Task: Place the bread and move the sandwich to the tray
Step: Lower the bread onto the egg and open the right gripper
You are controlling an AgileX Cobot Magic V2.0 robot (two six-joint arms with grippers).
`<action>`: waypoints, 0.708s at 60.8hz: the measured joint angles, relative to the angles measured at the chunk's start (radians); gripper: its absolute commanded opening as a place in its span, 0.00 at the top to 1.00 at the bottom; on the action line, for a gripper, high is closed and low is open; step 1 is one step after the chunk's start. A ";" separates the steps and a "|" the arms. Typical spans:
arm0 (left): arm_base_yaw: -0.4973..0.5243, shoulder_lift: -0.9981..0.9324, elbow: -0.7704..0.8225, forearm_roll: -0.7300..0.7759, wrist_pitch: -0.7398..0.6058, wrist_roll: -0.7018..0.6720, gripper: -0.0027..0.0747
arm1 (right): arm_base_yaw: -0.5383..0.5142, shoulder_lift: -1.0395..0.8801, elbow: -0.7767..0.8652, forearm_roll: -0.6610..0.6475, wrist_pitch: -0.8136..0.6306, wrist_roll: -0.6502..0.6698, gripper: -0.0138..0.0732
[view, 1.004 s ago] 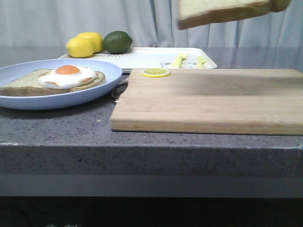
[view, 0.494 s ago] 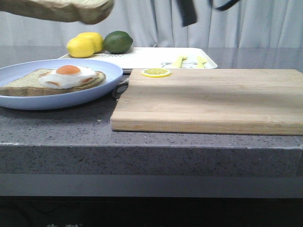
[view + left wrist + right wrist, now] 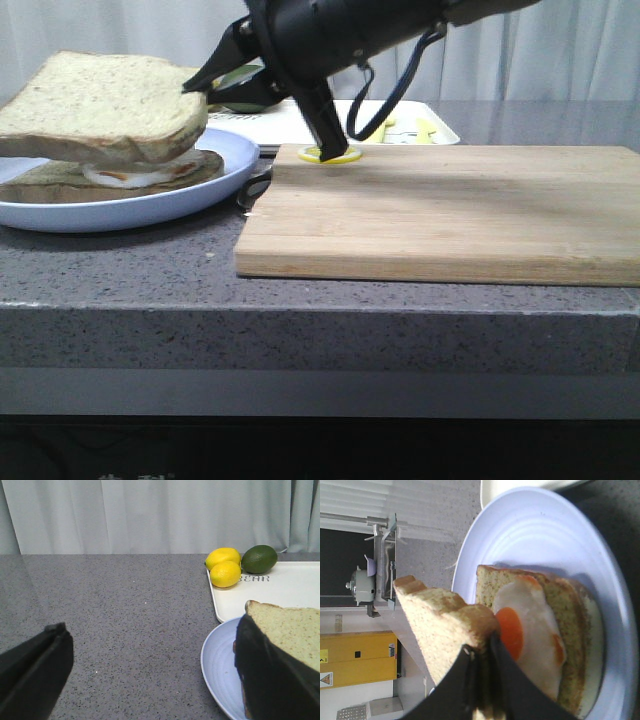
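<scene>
Front view: the right gripper (image 3: pixel 205 85) reaches in from the right, pinching the bread (image 3: pixel 100 105) by its edge just above the egg sandwich (image 3: pixel 130 175) on the blue plate (image 3: pixel 120 210), near the counter's left edge. The white tray (image 3: pixel 300 120) lies behind.

Left wrist view: the left gripper (image 3: pixel 150 680) stands wide apart, empty, beside the plate.

Right wrist view: both fingers (image 3: pixel 485 680) clamp the crust. The slice looks light, soft and crushable, so a crust grip seems safest.
</scene>
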 measured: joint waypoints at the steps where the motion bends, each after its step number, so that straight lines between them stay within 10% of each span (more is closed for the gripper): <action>1: 0.000 0.000 0.000 0.000 0.000 0.000 0.14 | 0.000 0.004 -0.002 0.000 0.002 0.000 0.84; 43: 0.000 0.000 0.000 0.000 0.000 0.000 0.14 | 0.000 0.018 -0.008 -0.032 -0.002 -0.002 0.56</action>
